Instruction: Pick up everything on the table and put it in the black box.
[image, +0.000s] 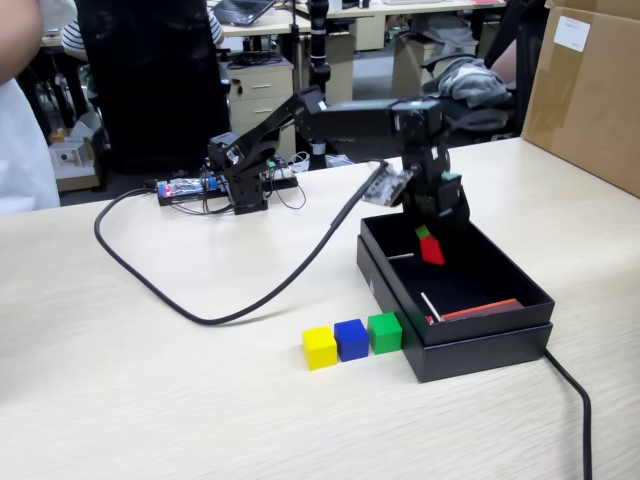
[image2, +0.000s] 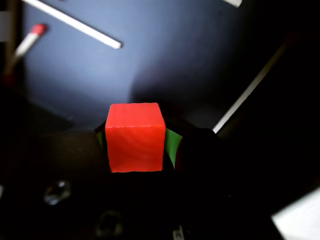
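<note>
Gripper (image: 432, 240): hangs over the open black box, closed on the red cube; green pads show on both sides of the cube in the wrist view.
Red cube (image2: 135, 137): gripped between the jaws, held above the box floor, not touching it; in the fixed view (image: 432, 250) tilted, a green pad just above it.
Black box (image: 470, 345): on the tabletop at right in the fixed view, shallow, nested in its lid, open at the top.
Box contents: white sticks (image: 431, 306) on the dark floor, a red strip (image: 482, 310) along the near wall; in the wrist view several sticks (image2: 75, 23) lie scattered, one with a red tip at upper left.
Yellow cube (image: 319, 347): on the tabletop, leftmost of a row of three, to the left of the box, with the other two between.
Blue cube (image: 351, 339): middle of the row, touching or almost touching both neighbours.
Green cube (image: 385, 332): right end of the row, just beside the box's outer wall.
Tabletop (image: 140, 390): pale wood grain, bare at the near left.
Black cable (image: 230, 310): loops across the tabletop from the arm's base toward the gripper.
Brown carton (image: 585, 90): at far right, behind the box.
Arm base (image: 240, 175): well behind the cubes, beside a small lit board.
</note>
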